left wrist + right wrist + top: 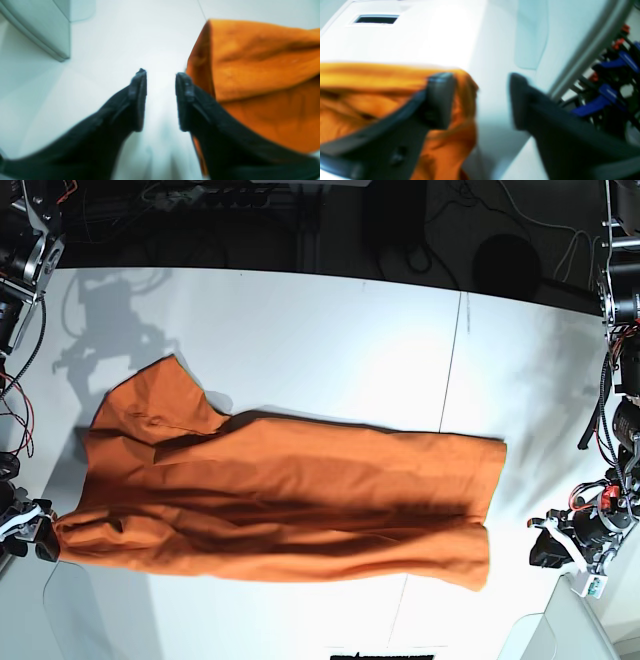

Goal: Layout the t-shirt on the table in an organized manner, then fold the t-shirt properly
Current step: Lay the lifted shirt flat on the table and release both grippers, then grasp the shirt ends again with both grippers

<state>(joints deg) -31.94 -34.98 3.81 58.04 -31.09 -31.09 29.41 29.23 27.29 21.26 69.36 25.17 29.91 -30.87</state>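
The orange t-shirt (pixel 290 490) lies spread lengthwise across the white table (pixel 330 340), with one sleeve (pixel 160 405) sticking out at the upper left and several creases along its body. My left gripper (pixel 161 75) is open and empty over bare table, its one finger in front of the shirt's edge (pixel 262 62). In the base view it (pixel 548 548) sits apart from the hem on the right. My right gripper (pixel 480 80) is open, one finger over the shirt's corner (pixel 357 100). In the base view it (pixel 40 542) is at the shirt's lower left corner.
A thin dark seam (pixel 460 360) crosses the table. A grey panel (pixel 45 30) stands beside the left gripper. Blue clamps and cables (pixel 607 100) sit past the table edge near the right gripper. A dark slot (pixel 376 19) is set in the tabletop.
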